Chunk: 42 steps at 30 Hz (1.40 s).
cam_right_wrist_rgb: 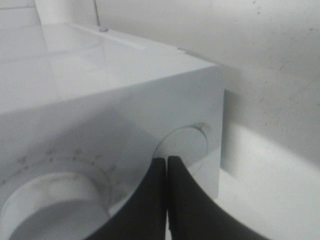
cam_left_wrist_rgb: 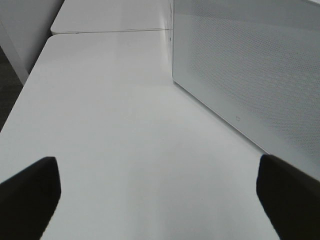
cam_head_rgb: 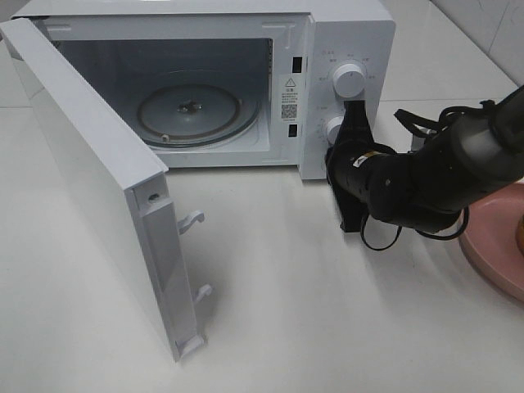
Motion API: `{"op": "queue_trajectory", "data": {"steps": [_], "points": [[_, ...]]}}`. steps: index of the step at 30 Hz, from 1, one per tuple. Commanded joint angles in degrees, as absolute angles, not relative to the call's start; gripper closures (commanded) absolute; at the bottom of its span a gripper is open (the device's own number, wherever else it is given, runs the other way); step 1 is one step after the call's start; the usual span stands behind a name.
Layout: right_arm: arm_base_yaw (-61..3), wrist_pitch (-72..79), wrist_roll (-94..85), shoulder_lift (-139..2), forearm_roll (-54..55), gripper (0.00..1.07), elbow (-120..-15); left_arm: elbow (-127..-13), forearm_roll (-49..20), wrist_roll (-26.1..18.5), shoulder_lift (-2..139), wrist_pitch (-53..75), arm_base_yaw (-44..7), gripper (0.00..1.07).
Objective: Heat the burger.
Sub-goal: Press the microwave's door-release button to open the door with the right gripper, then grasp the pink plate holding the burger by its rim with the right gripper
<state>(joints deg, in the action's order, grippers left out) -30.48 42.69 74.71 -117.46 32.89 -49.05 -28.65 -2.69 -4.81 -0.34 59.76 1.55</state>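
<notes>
At 4 o'clock, nearest, the burger (cam_head_rgb: 521, 236) shows only as a brown sliver on the pink plate (cam_head_rgb: 491, 246). It is probably light, soft and loosely stacked, so hold it gently across the bun's sides. Farther, at 2 o'clock, the right gripper (cam_right_wrist_rgb: 166, 160), pressed together, points at the microwave's lower dial; the left gripper (cam_left_wrist_rgb: 160, 192) hangs spread above the table (cam_left_wrist_rgb: 125, 125).

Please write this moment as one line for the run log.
microwave door: open | turntable: empty | left gripper: open, beside door | right gripper: shut, at control knobs
</notes>
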Motion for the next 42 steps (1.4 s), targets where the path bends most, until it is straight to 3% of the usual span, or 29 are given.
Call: {"op": "queue_trajectory", "data": {"steps": [1, 13, 34, 42], "points": [[-30.3, 43.9, 74.8, -114.7, 29.3, 1.07, -48.0, -28.5, -2.5, -4.6, -1.6, 59.6, 1.6, 0.07], [-30.3, 36.4, 69.4, -106.2, 27.8, 1.07, -41.7, -28.5, -2.5, -4.6, -1.6, 59.6, 1.6, 0.07], [-30.1, 9.2, 29.0, -90.6, 27.8, 1.07, -40.2, -28.5, -2.5, -4.6, -1.6, 59.6, 1.6, 0.07], [-30.1, 1.4, 22.4, -88.1, 23.3, 1.06, -40.2, -28.5, -2.5, -4.6, -1.6, 59.6, 1.6, 0.07]]}}
